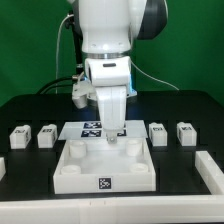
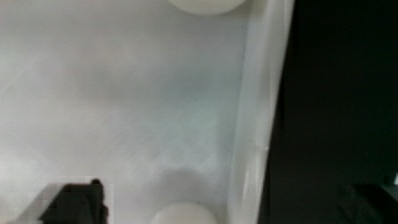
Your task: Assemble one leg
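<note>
My gripper (image 1: 112,134) hangs low over the far edge of the white tabletop (image 1: 70,172), fingers (image 2: 71,203) spread wide, pinching nothing. The nearest leg (image 1: 157,132) sits on the black table (image 1: 30,160) toward the exterior view's right of the gripper, clear of the fingers. A second leg (image 1: 186,131) sits beyond it, and a third leg (image 1: 46,134) and fourth leg (image 1: 20,134) on the opposite side. Each shows its tagged face to the exterior camera; I can't tell the long axis at this size.

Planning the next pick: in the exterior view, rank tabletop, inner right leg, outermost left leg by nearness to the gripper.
1. Tabletop, beneath the gripper.
2. Inner right leg, exterior view's right.
3. Outermost left leg, exterior view's far left.
</note>
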